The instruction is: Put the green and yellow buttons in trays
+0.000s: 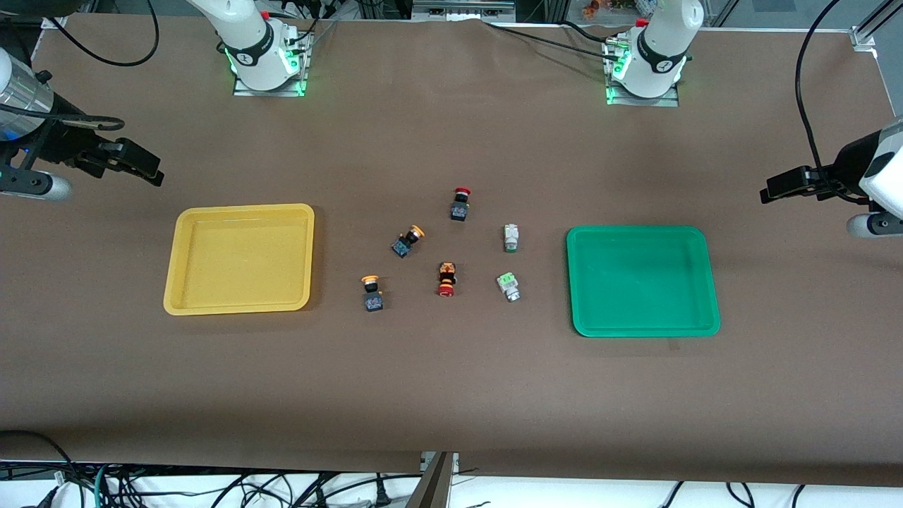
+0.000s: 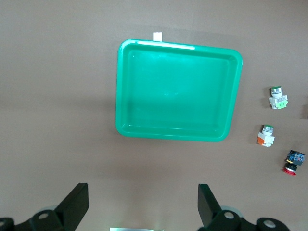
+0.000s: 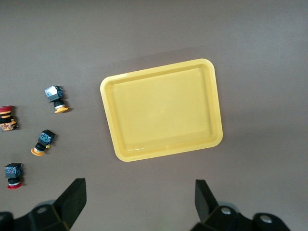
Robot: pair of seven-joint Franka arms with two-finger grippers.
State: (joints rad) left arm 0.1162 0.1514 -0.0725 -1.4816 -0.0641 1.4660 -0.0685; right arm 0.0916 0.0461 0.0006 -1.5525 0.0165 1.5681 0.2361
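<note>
Nearest the front camera, one yellow button (image 1: 372,292) and one green button (image 1: 508,286) lie on the worktop (image 1: 451,395) between the trays, with their twins (image 1: 408,241) (image 1: 511,238) a little farther back. Both the yellow tray (image 1: 176,275) and the green tray (image 1: 709,282) hold nothing, so all four placements remain. The left gripper (image 2: 143,204) hangs open near the green tray, the right gripper (image 3: 139,202) open near the yellow; neither holds anything.

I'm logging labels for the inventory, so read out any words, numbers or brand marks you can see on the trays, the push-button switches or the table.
None can be read.
Yellow plastic tray: no text.
Green plastic tray: no text.
White tag at the green tray's rim: blank.
Blue patches on the black-bodied switches: too small to read.
</note>
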